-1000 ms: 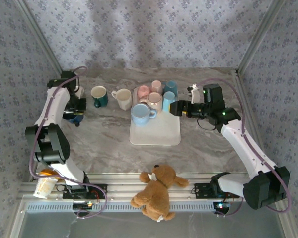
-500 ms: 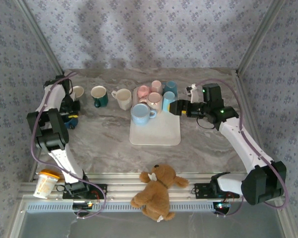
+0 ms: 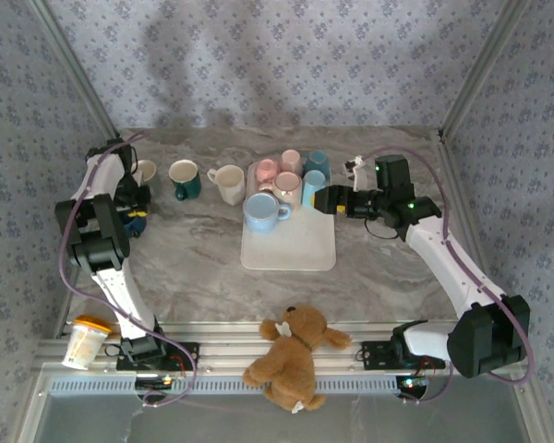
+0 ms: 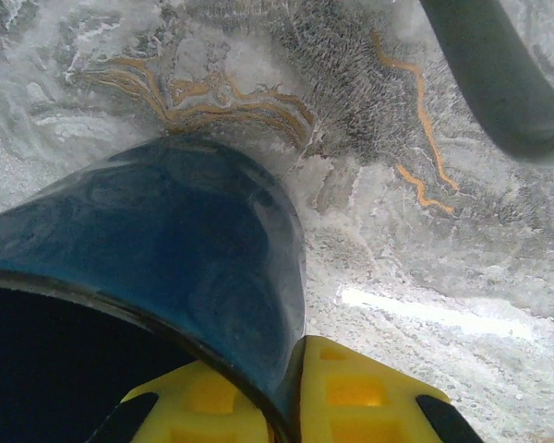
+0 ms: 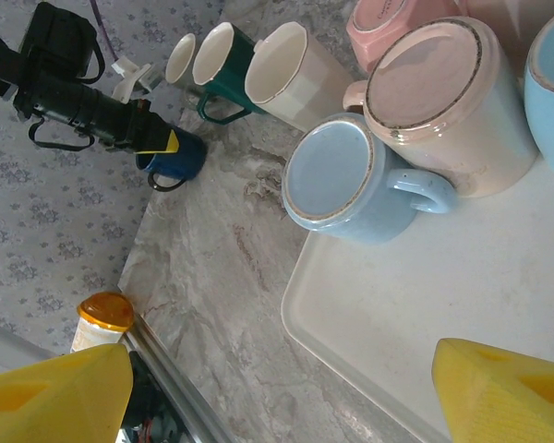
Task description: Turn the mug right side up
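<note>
A dark blue mug (image 3: 135,224) stands at the table's far left, its rim up toward my left gripper (image 3: 132,214). In the left wrist view the yellow fingers of the left gripper (image 4: 295,369) are shut on the mug's wall (image 4: 166,240), one finger inside and one outside. The right wrist view shows the same mug (image 5: 175,159) on the marble under that gripper. My right gripper (image 3: 321,199) hangs open over the tray's right side, and between its fingers (image 5: 279,369) there is nothing.
A white tray (image 3: 291,251) holds several upside-down mugs, among them a big light blue one (image 5: 337,180) and a pink one (image 5: 429,78). Cream (image 3: 229,183), green (image 3: 185,178) and white (image 3: 145,172) mugs stand upright behind. A teddy bear (image 3: 293,358) and an orange-lidded cup (image 3: 85,340) sit at the front.
The left arm has swung its elbow back and left, while the gripper with the dark blue mug stays near the same spot. The right arm has hardly moved.
</note>
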Tool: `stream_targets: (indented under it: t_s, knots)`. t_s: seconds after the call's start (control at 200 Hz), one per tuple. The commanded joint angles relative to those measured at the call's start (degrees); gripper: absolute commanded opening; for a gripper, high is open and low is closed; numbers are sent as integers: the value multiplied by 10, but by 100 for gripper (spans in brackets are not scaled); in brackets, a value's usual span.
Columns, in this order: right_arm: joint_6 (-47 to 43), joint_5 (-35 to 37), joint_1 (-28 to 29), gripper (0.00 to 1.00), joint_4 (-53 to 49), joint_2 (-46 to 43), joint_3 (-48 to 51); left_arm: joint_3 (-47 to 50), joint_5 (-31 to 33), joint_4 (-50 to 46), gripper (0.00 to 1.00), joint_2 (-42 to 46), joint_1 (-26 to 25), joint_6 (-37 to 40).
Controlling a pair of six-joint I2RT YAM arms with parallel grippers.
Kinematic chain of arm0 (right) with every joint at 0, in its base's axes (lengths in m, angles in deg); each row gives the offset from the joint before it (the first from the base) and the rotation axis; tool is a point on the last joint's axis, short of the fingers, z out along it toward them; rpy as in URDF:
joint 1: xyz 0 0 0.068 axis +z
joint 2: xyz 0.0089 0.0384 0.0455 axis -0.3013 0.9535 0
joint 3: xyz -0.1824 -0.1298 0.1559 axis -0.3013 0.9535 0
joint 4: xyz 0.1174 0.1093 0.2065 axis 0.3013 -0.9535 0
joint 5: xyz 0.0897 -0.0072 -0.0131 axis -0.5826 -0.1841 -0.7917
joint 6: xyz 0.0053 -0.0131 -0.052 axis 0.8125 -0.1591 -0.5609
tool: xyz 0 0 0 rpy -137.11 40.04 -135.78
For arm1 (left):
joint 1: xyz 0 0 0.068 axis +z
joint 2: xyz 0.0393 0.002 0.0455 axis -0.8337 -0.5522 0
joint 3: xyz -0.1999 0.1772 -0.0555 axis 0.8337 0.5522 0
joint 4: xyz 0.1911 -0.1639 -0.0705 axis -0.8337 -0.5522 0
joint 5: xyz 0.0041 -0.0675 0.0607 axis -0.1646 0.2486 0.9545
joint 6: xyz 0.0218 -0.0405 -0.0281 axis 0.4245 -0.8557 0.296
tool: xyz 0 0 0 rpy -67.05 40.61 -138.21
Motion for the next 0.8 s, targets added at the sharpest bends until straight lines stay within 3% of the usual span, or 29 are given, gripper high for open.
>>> stream_targets:
  t_s: [0.0,0.105,0.295,0.49,0.8]
  knots:
    - [2,-7,-5,87,4,-4,-8,-26,5,-8,12,-4,2,10]
    - [2,-7,-7,87,2,-6,-9,-28,2,-8,15,-8,2,10]
    - [0,-7,-10,87,-1,-8,-8,-23,-8,3,30,10,2,4]
    - [-1,0,-11,87,-1,-13,-6,-19,-34,4,36,48,2,-5]
    - [-5,7,-15,90,-6,-25,6,35,-94,24,46,207,1,-38]
